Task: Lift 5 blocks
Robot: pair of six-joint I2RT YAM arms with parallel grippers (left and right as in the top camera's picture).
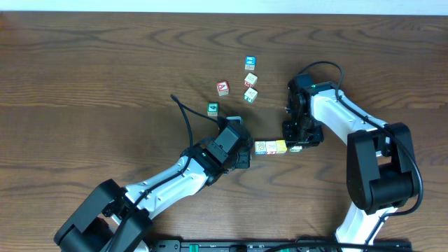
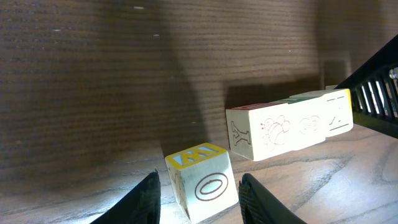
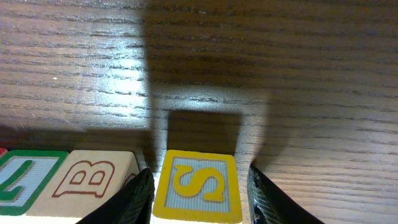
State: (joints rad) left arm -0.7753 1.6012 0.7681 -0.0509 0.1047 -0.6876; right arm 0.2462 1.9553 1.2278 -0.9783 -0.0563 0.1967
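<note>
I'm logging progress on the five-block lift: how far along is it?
Done: blocks are lined up in a row on the table. In hand: the right gripper straddles the yellow S block at one end; the left gripper straddles an O-faced block just short of the other end. Left: the lift itself; every block seen appears to rest on the table.

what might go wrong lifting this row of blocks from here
The yellow-topped block, inside the left gripper, sits turned and apart from the row; pressing inward may buckle the line. Only end pressure would hold middle blocks like the B block, so they may drop.
</note>
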